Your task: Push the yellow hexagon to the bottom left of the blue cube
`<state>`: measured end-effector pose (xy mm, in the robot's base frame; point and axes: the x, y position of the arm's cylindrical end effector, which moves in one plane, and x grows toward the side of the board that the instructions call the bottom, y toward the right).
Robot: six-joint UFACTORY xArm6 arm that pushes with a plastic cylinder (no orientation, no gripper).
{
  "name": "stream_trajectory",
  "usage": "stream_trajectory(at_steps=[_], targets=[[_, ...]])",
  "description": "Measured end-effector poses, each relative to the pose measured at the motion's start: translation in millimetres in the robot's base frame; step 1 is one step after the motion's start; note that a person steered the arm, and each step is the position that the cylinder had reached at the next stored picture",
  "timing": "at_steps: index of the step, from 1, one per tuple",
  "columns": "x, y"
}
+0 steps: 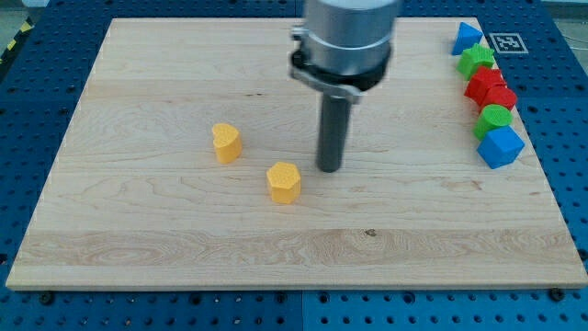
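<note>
1. A wooden counter [184, 230] is seen on a blue perforated base, with the arm's rod coming down from the far side near the middle.
2. No gripper is fitted, so nothing can be said of jaws apart or together; the rod ends in my tip [329, 169], which rests on the counter.
3. The yellow hexagon [284, 182] is placed just to the left of my tip and slightly nearer; a small gap seems to be left between them, though contact cannot be ruled out.
4. A second yellow block [226, 142], of a shape closer to a heart, is seen further left and a little farther back, apart from the hexagon.
5. The blue cube [501, 146] is found at the right edge, at the near end of a column of blocks: a blue triangular block [467, 38] at the far end, then a green block [477, 61], two red blocks [490, 89] and another green block [494, 118].
6. The step in hand is judged to be the approach: the hexagon is well apart from the cube and its travel is not yet done.
7. My tip is on the wrong side for a rightward push. The hexagon's left side must be reached first, then a long push to the right and slightly farther back is called for, stopping short of the cube's near-left corner.
8. Care is needed that the column is not disturbed.
</note>
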<state>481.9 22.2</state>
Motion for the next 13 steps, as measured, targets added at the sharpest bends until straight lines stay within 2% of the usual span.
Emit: stream_trajectory(at_steps=[3, 5, 8, 13], targets=[[0, -71], [13, -90], [32, -90], [37, -80]])
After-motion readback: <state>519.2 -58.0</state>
